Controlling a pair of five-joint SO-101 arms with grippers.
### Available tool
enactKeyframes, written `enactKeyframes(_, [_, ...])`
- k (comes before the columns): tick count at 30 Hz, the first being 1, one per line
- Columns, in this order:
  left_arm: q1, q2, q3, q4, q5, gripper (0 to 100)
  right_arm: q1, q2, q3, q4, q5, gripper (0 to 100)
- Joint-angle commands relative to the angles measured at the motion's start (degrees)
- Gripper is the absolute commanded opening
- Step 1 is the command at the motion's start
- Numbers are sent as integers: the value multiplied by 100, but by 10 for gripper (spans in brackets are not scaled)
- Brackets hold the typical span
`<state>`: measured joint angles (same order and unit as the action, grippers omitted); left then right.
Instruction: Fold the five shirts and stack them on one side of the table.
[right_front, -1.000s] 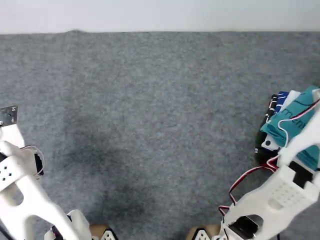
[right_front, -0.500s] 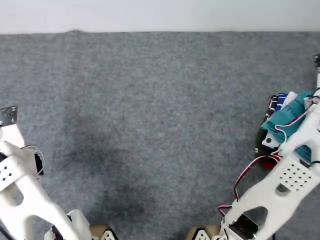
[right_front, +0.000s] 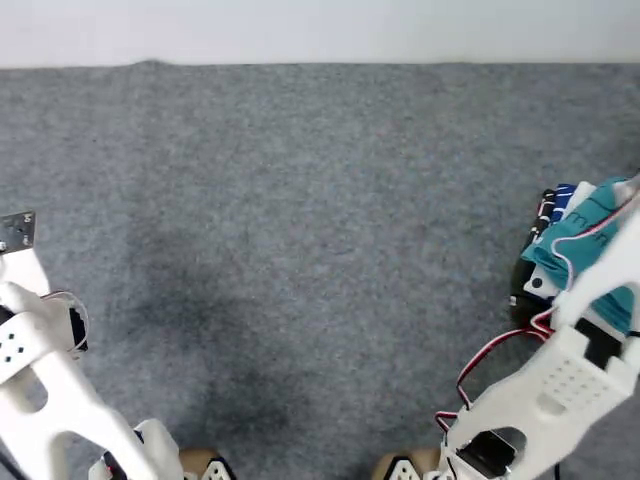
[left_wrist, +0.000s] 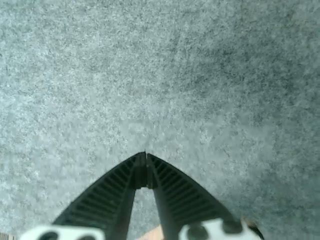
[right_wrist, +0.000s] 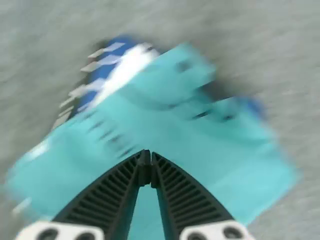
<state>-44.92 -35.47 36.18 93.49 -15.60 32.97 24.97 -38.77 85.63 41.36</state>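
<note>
A stack of folded shirts lies at the table's right edge. A teal shirt is on top, with a blue-and-white striped shirt and dark cloth showing beneath it. The right arm leans over the stack from the near side. Its right gripper is shut just above the teal shirt, with nothing seen between the fingers. The left arm stands at the near left. Over bare grey cloth, the left gripper is shut and holds nothing.
A grey felt cover spreads over the whole table, and a white wall runs along its far edge. Red and white cables loop beside the right arm. The arms' bases sit at the near edge.
The right arm swung out toward the far right over the stack, then came back to about where it was. The teal shirt's top shifted a little. The left arm stayed still.
</note>
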Motion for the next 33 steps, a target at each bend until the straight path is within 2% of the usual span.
enactKeyframes(1, [149, -422, -514, 334, 18, 6, -418, -646, -281, 1560, -545, 10])
enactKeyframes(5, [651, -993, -716, 466, 35, 6, -576, -1147, 105, 1736, -1670, 10])
enactKeyframes(12, [1679, -1653, -189, 290, 44, 6, -1051, -2756, 2637, 1719, -1662, 10])
enactKeyframes(18, [2013, -1908, 585, -237, 35, 6, -1473, -4295, 4501, 1622, -2585, 10])
enactKeyframes(22, [2356, -1969, 1130, -387, 158, 6, -1508, -5191, 5530, 998, -3262, 10])
enactKeyframes(26, [2716, -1934, 1244, -668, 818, 7, -1604, -6132, 6655, 101, -4000, 10])
enactKeyframes(33, [3446, -1978, 2536, -2215, 941, 6, -2202, -7521, 8897, -1455, -4668, 10])
